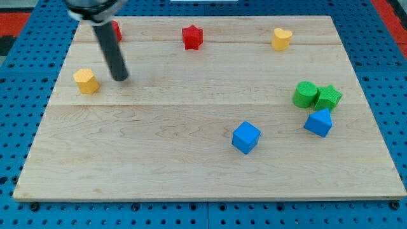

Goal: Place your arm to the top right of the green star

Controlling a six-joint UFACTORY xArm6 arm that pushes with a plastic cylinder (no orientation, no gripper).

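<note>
The green star (329, 97) lies at the view's right side of the wooden board (191, 146), touching a green round block (306, 94) on its left. A blue block (318, 122) sits just below them. My tip (120, 79) rests on the board at the view's upper left, far to the left of the green star. It stands just to the right of a yellow hexagon block (86, 81).
A red block (115, 30) is partly hidden behind the rod at the top left. A red star (192, 37) lies at top centre and a yellow heart (282, 38) at top right. A blue cube (246, 137) lies lower centre.
</note>
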